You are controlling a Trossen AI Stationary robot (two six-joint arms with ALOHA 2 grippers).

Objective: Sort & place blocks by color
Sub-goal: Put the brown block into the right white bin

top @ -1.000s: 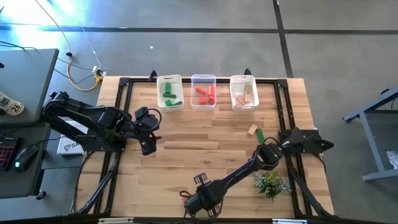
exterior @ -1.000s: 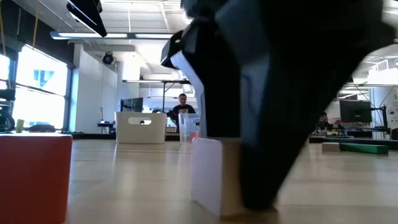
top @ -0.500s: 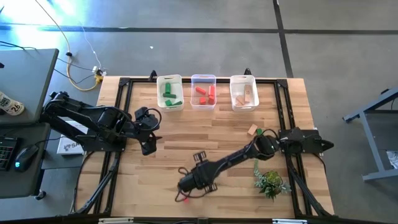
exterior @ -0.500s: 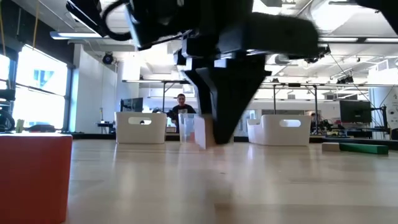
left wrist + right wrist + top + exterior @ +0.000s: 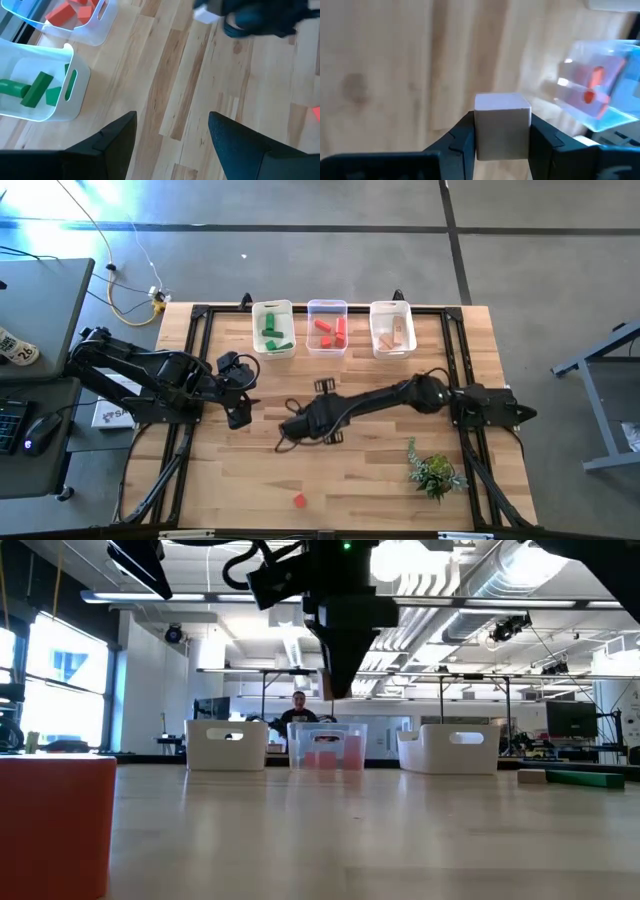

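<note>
Meanwhile the right gripper (image 5: pixel 501 145) was clamped on a tan cube (image 5: pixel 501 125), raised above mid-table. The left gripper (image 5: pixel 172 131) waited near the green bin (image 5: pixel 35 95), fingers apart.

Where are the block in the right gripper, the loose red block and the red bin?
tan block (image 5: pixel 502 125), right wrist view, front face.
red block (image 5: pixel 299 500), high view, top.
red bin (image 5: pixel 327 347), high view, near rim.

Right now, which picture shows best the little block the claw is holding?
The right wrist view: the pale block sits big between the right claw's fingers. From above, the arm hides it. The low view shows the claw hanging but no clear block. The left wrist view catches only a pale corner.
</note>
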